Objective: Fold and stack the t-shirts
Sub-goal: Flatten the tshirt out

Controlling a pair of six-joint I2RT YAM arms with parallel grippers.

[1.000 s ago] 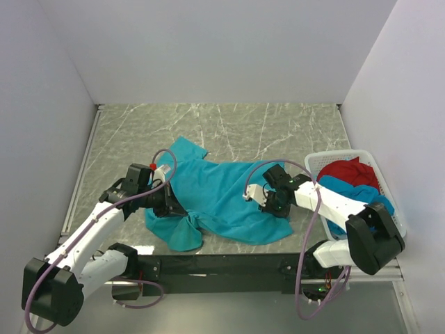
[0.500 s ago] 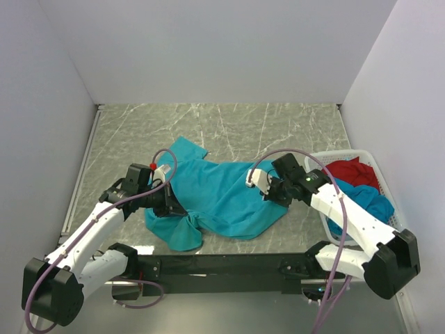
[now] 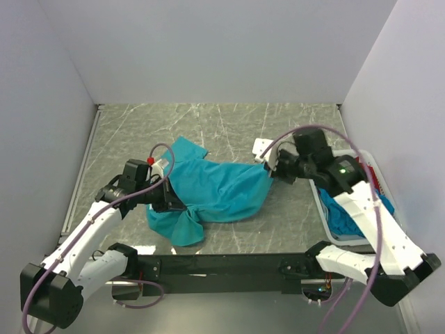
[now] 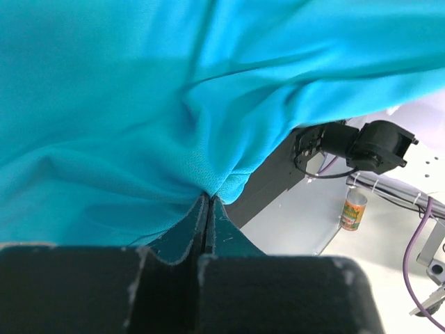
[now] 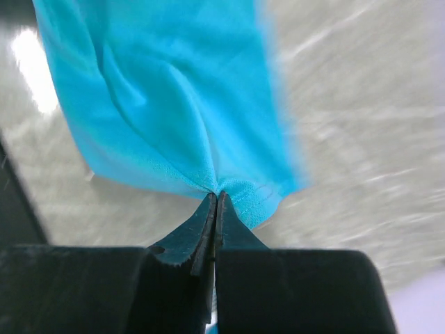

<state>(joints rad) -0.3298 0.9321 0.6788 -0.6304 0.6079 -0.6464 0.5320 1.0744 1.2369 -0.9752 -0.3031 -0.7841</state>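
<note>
On the grey marbled bench (image 3: 208,129), walled by plain white panels (image 3: 208,49), the teal t-shirt (image 3: 215,191) hangs stretched between the left tool (image 4: 207,202) and right tool (image 5: 216,198), each pinching its fabric, beside a white basket (image 3: 321,202).

No readable text, brand, number or sign anywhere. Only candidate: small can (image 4: 354,211) in the left wrist view, at about 4 o'clock, standing on a pale surface just beside the black frame bar (image 4: 278,182). It has a green and orange label with print too small and blurred to read. Top view and right wrist view show no lettering on any surface.
</note>
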